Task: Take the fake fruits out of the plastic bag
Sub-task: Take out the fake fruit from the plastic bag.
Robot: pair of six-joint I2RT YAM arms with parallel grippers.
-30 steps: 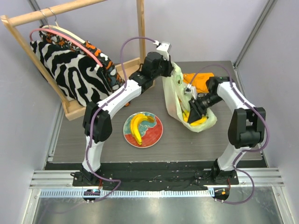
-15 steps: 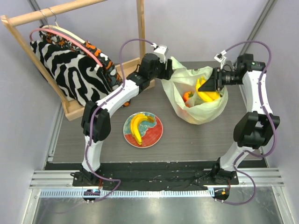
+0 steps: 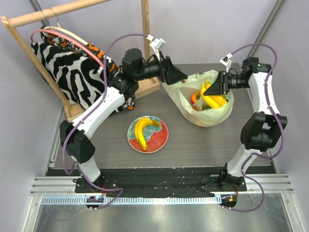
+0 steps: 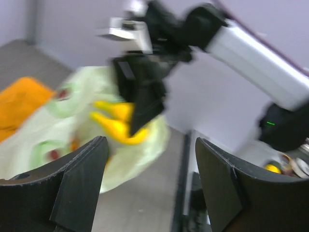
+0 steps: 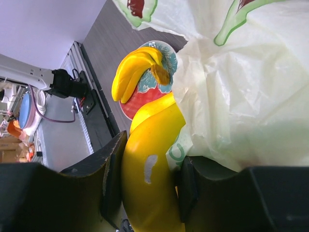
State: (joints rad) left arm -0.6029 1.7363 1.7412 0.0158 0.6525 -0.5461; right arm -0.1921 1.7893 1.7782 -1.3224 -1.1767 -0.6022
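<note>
1. At the far left a wooden clothes rack (image 3: 72, 8) carries a zebra-striped garment (image 3: 67, 72).
2. The round red and teal plate (image 3: 161, 140) lies on the table (image 3: 96, 145) near the arm bases. The first banana bunch (image 3: 143, 129) rests on it, outside the bag.
3. The left arm stretches from its base up and to the right. The left gripper (image 3: 182, 77) is in the air, clear of the bag's left rim. Its wrist view shows the fingers (image 4: 79, 183) spread wide with nothing between them.
4. An orange cloth (image 4: 19, 104) lies beyond the bag in the left wrist view.
5. The plastic bag (image 3: 212, 116) stands right of the plate, with its mouth gaping upward. Inside are an orange-red fruit (image 3: 194, 99) and the second banana bunch (image 3: 215, 100), which is up at the mouth.
6. The right arm rises, then bends left over the bag. The right gripper (image 3: 212, 89) is clamped on the second banana bunch, with bag film lying against the fruit.
7. The bag has red and green print; no word can be read.
</note>
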